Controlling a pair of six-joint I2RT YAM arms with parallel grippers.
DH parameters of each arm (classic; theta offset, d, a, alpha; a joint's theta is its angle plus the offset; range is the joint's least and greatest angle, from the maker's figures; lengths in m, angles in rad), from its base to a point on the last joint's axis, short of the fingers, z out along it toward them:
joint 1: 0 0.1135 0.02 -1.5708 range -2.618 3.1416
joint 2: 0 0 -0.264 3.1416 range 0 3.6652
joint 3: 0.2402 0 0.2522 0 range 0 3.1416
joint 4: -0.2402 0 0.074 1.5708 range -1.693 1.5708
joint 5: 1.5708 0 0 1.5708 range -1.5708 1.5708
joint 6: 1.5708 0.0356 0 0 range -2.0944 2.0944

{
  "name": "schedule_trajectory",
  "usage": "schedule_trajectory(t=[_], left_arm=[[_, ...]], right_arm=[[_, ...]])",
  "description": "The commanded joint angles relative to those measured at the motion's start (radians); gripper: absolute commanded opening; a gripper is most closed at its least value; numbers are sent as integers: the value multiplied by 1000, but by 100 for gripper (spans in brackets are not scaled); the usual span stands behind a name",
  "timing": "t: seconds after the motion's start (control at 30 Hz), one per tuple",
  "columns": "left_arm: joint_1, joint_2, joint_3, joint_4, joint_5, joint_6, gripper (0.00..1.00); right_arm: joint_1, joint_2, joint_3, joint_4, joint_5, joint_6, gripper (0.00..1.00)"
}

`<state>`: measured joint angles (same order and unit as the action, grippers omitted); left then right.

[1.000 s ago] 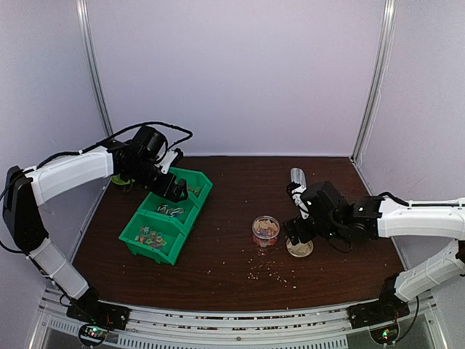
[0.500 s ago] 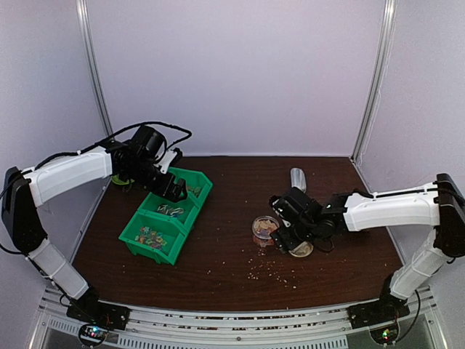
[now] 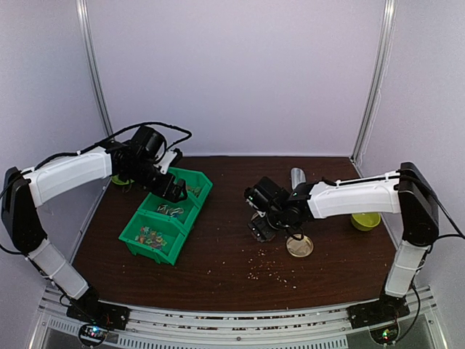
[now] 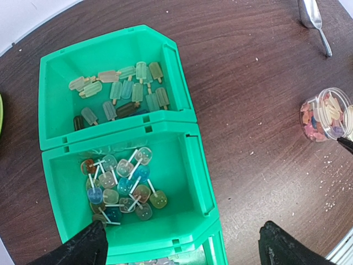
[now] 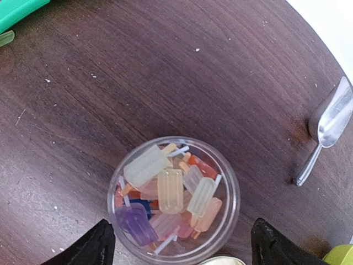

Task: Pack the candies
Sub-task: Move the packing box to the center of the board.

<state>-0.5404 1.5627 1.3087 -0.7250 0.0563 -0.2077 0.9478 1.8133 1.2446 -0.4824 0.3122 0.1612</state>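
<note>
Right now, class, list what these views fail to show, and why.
Top view: jar mostly hidden beneath the right gripper.
Top view: candies in the green bin too small to identify.
Left wrist: bin's third compartment cut by the bottom edge.
Right wrist: gold lid cut by the bottom edge.

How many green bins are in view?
3, in a diagonal row at left: far bin, middle bin, near bin. The left wrist view cuts off most of the near one; the top view shows all three, none fully hidden.
</note>
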Motion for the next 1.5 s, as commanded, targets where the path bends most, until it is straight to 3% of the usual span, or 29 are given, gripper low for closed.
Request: schedule_trajectory(t=[0.0,0.23,0.4,0.57,0.7,0.93,1.13,1.47], left_arm=[[3,-48,-8,36,6,-6,98],[4,-66,-6,37,40,-16,98],[4,-73,-12,47,40,-16,98],[4,-60,-14,48,30,-16,98],[4,-49,-11,48,36,-17,98],[4,-42,-12,48,28,-13,98],[4,-35,-10,47,27,-12,98],[5,-51,-6,46,51,-16,98]], right_arm=[[-13,-131,-41,-43,11,33,87],[-88,-313,-217,-51,58,157,90],[-192,-232,-204,-20,48,182,90],[-232,-58,-68,-39,6,145,90],[-194,32,13,-29,-81,86,88],[-182,36,7,-55,-33,80,89],[-160,-119,-94,-115,-4,51,87],[21,-245,-238,-242,42,147,76]])
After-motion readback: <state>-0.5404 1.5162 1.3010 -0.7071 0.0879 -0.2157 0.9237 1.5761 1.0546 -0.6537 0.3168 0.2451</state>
